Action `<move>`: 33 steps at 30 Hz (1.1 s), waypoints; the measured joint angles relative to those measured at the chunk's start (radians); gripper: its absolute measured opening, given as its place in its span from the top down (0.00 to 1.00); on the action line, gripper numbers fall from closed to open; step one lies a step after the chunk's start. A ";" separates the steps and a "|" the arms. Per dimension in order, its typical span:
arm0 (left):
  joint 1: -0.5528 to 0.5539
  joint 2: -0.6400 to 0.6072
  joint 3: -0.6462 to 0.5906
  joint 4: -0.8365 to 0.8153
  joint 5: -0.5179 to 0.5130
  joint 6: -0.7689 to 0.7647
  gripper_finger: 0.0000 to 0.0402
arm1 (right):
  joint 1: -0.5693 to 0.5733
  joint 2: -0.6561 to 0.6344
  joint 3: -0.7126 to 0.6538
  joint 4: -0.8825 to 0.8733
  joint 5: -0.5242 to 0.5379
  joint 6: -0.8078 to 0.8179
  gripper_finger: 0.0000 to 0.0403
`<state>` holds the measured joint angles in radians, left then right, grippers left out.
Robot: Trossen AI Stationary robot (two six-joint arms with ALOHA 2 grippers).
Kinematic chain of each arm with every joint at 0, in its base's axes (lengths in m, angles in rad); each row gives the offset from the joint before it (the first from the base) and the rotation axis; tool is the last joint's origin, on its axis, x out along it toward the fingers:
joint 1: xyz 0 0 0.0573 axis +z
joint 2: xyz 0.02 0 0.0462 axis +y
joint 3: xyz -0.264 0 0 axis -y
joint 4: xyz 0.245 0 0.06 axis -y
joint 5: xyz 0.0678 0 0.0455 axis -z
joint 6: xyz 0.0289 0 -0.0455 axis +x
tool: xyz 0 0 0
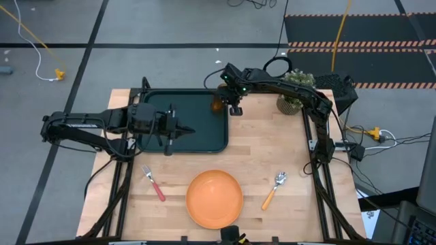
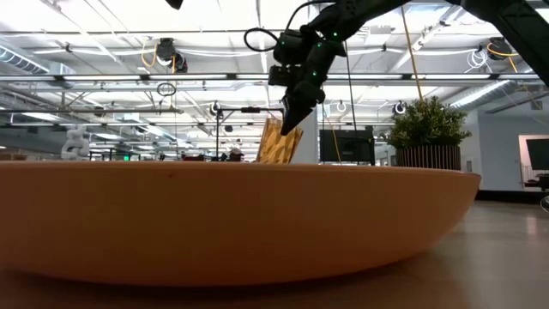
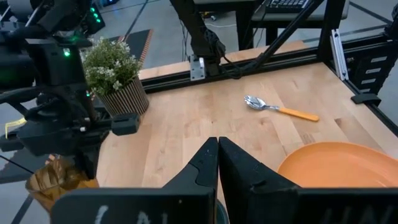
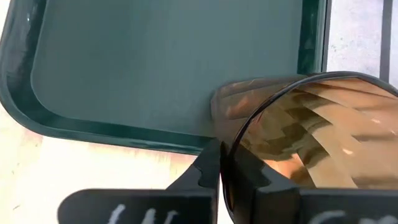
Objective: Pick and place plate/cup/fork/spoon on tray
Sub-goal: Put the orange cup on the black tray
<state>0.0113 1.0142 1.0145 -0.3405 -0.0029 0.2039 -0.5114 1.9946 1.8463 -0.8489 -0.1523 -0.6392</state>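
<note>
You have the plate [image 1: 214, 199] nearest you at the table's [image 1: 272, 150] front edge, flat; in the low view it fills the whole foreground and hides the rest of the table. The fork [image 1: 154, 184] lies just left of it, pink handle toward the front and angled rightward, tines toward the back left. The spoon [image 1: 273, 189] lies to the plate's right, orange handle toward the front left, bowl toward the back right; the left wrist view shows the bowl is metal.

Farther back, the tray [image 1: 204, 139] sits on the table's back left, long axis across the table. The left gripper [image 1: 185, 131] hovers over its middle, fingers pressed together on nothing.

At the tray's back right corner, the right gripper [image 1: 219, 103] pinches the rim of the cup [image 4: 311, 143]. Only the right wrist view shows the fingers closed on the cup wall, with the cup over the tray's edge; the low view shows it tilted and raised. The potted plant [image 1: 294, 92] stands at the back right.
</note>
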 joint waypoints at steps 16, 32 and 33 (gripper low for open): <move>0.000 0.000 0.000 0.000 0.000 0.002 0.96 | 0.000 0.000 -0.013 0.102 0.052 -0.009 0.88; 0.000 0.000 0.000 0.000 0.000 0.004 0.96 | 0.004 0.000 -0.013 0.146 0.051 0.004 0.72; 0.000 0.000 0.000 0.000 0.000 0.004 0.96 | 0.006 0.000 -0.013 0.147 0.051 0.014 0.71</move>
<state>0.0116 1.0142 1.0145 -0.3405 -0.0025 0.2077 -0.5051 1.9945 1.8336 -0.7021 -0.1012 -0.6249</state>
